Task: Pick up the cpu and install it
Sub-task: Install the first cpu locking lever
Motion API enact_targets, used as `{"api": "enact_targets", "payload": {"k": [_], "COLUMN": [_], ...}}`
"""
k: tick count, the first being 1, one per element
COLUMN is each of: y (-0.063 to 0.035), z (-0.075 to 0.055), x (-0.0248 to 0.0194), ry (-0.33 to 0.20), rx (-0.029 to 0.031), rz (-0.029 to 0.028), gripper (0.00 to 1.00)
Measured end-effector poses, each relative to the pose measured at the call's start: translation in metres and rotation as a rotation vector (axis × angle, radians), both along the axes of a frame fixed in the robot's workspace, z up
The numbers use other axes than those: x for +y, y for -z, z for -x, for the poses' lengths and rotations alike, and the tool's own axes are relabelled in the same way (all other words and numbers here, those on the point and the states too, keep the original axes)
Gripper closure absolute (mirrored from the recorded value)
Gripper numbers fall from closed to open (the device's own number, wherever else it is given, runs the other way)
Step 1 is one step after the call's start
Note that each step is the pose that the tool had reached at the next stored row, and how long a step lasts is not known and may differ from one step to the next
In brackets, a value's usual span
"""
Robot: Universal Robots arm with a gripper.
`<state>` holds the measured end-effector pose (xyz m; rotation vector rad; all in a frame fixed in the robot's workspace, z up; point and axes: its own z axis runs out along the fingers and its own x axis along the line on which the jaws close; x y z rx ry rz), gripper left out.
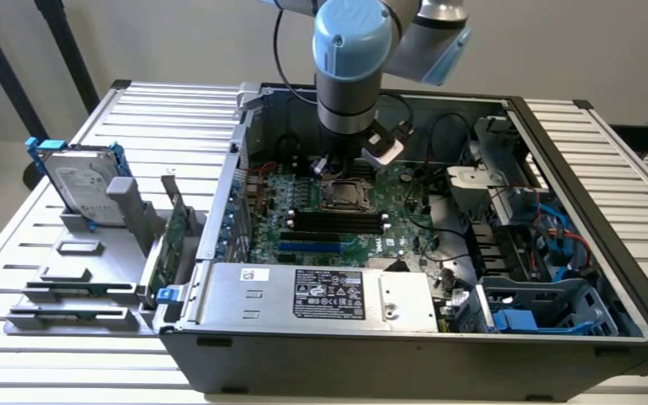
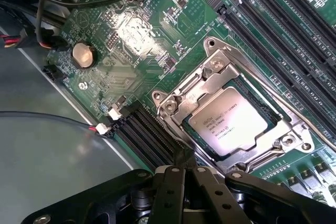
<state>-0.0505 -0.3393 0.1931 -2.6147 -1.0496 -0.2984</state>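
The cpu [image 2: 234,123] is seen seated in the motherboard socket [image 2: 173,106]. The gripper [image 2: 181,174] is held just above it, fingers closed, nothing gripped (retention frame apparently unlatched). Risk judged: any descent or sideways contact could shift the chip and bend socket pins.
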Motion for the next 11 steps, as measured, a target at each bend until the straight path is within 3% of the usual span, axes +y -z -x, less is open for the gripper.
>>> {"api": "enact_targets", "payload": {"k": [11], "y": [0.0000], "z": [-0.0021], "x": [0.0000], "ry": [0.000], "rx": [0.0001], "rz": [0.0069], "gripper": [0.89]}}
